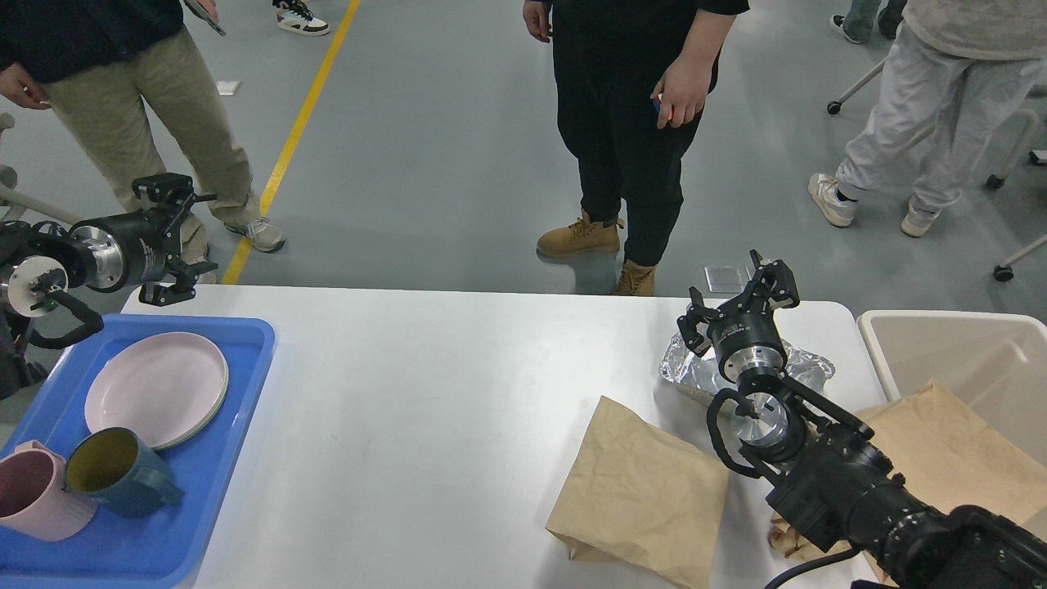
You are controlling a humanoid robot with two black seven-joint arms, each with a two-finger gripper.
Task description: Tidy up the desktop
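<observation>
The desktop [425,409] fills the lower middle of the head view, and its layout reads as a sort in progress: crockery goes one way, rubbish the other. At eight o'clock the blue tray [237,458] holds a pale plate [155,388], a dark blue mug [119,473] and a pink cup [37,491], grouped as washables. At three o'clock the beige bin [965,360] stands just off the table edge, with brown paper [949,458] draped over its near rim. Still on the table lie a crumpled paper bag [642,491] at five o'clock and a foil tray [695,372] beyond it. The right gripper [740,298] hangs above the foil tray, jaws spread wide and empty, probably lining up a grasp. The left gripper [168,237] waits at ten o'clock, beyond the blue tray, jaws wide, holding nothing.
</observation>
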